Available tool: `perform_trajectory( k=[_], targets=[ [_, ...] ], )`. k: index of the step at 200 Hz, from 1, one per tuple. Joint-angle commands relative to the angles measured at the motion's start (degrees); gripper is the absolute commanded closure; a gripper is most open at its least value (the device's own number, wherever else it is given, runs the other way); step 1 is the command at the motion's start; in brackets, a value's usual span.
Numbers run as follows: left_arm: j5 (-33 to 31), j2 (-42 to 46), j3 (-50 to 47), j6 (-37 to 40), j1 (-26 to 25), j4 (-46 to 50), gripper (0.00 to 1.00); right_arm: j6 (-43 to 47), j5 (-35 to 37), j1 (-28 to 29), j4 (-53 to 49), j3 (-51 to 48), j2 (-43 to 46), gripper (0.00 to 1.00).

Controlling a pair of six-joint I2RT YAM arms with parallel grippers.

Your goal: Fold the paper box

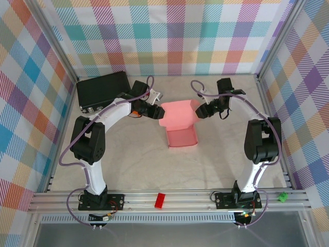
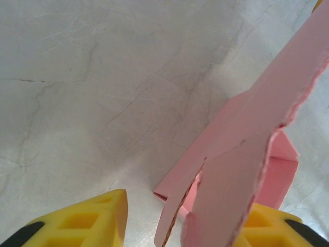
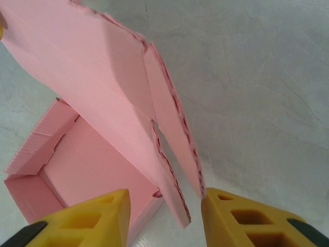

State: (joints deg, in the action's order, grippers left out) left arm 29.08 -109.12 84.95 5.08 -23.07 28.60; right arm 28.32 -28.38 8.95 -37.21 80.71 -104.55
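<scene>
Jaws on both arms stand partly apart. Each pair straddles an edge of the raised lid of the paper box (image 1: 181, 126), with a gap showing beside the card, so neither pinches it. In the left wrist view the yellow fingers (image 2: 87, 222), blocky moulded plastic with square hollows, sit either side of the lid's ragged die-cut edge. The card lies close against the right-hand finger and clear of the other. In the right wrist view the matching fingers (image 3: 90, 218) bracket a narrow side tab hanging from the lid, with space on both sides.

From above, both arms rise from black bases on the aluminium rail (image 1: 195, 198) at the near edge. Their white links bow outward and the forearms bend inward, so the left gripper (image 1: 157, 111) and right gripper (image 1: 200, 110) face each other across the lid. A small red block (image 1: 160, 199) lies on the rail between the bases, and a green block (image 1: 282, 196) sits at its right end.

The box sits mid-table on a pale, crinkled covering (image 1: 133, 164). It is thin, finely ribbed pale-pink card, its shallow rectangular tray formed with upright walls and the lid tilted up over the far end. Beyond the left arm lies a flat black case (image 1: 103, 90), and pastel plaid walls (image 1: 169, 36) close the back.
</scene>
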Motion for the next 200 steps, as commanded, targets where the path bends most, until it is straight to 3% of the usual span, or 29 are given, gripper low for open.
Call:
perform_trajectory(
  k=[1,113,200],
  targets=[
    [0.9,-0.4,1.4,-0.1,-0.1,1.8,0.62,-0.1,-2.8,-0.4,-1.3,2.1,-0.7,0.61],
    [-1.5,0.5,1.4,0.8,-0.7,3.5,0.71,-0.1,-3.0,0.0,-2.1,3.5,-2.4,0.63],
    [-2.7,0.2,2.4,-0.2,-1.7,3.1,0.89,-1.2,-1.9,0.6,-0.9,2.4,-0.7,0.83]
  ],
)
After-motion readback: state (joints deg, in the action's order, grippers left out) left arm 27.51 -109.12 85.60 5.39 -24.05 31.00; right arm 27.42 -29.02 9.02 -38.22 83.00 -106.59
